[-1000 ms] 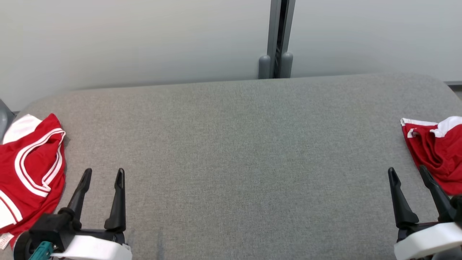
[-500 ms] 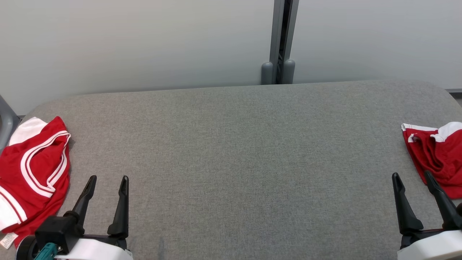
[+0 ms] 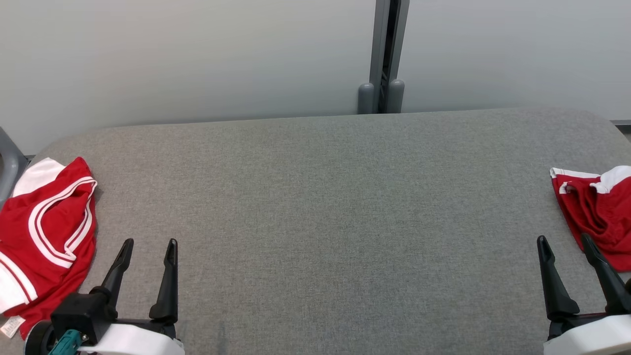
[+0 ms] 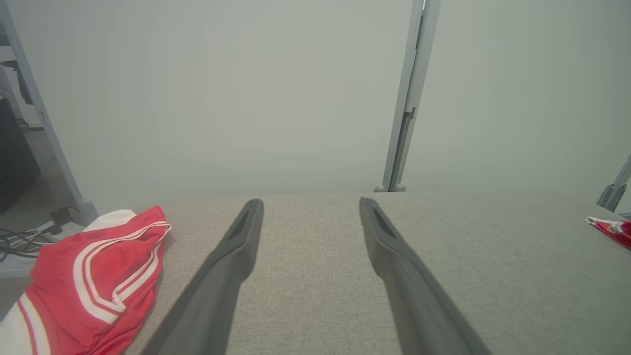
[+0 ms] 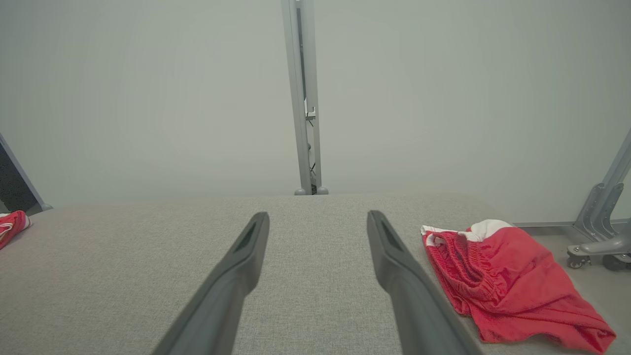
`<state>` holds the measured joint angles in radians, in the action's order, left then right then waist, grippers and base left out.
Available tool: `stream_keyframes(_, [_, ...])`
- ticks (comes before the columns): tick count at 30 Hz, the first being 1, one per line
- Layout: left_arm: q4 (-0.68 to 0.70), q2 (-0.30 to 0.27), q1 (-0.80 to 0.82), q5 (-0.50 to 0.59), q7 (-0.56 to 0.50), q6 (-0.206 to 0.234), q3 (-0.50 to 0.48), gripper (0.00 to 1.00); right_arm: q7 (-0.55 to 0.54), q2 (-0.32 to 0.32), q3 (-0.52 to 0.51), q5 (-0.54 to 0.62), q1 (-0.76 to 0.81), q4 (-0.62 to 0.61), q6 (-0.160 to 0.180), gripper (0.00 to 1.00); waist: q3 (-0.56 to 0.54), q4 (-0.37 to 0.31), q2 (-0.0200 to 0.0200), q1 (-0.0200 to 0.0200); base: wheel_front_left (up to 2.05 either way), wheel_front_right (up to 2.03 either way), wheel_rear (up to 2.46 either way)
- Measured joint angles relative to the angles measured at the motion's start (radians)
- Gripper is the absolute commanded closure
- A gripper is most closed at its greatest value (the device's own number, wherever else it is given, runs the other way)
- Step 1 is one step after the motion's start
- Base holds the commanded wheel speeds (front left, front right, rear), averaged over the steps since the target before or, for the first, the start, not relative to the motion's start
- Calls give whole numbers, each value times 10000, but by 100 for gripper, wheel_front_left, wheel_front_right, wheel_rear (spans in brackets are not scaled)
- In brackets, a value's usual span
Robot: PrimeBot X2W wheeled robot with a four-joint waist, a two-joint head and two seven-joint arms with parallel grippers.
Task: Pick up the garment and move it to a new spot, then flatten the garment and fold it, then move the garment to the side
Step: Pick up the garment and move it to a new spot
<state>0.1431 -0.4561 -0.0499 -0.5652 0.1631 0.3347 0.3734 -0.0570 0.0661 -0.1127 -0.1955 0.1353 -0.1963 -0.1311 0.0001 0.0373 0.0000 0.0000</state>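
Red white-striped garment (image 3: 47,231), grey table (image 3: 325,207)

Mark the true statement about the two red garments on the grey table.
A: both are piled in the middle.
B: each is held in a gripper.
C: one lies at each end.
C: the striped red garment lies at the left end of the table and the crumpled red garment at its right end.

Red jersey (image 3: 49,231) and red shorts (image 3: 601,217) are cut off (opposite head-view edges).

Whole middle of the bench (image 3: 315,207) is wide open, only a red jersey (image 3: 44,231) far left, red shorts (image 3: 599,217) far right, partition wall (image 3: 197,59) behind.
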Motion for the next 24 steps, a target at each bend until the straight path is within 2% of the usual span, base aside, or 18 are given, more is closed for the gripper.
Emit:
stream_keyframes(9, [56, 58, 177, -19, 107, 10, -38, 0, 0, -19, -96, -71, -12, -27, 0, 0, 144, 184, 0, 0, 0, 0, 0])
stream_keyframes(13, [50, 155, 379, -102, 222, -33, -81, 0, -59, 171, 272, -79, -219, -77, 0, 0, 278, 484, 0, 0, 0, 0, 0])
stream_keyframes(24, [-173, 242, 613, -337, 539, -182, -382, 0, -59, 209, 543, -138, -625, -186, 0, 0, 435, 2273, 0, 0, 0, 0, 0])
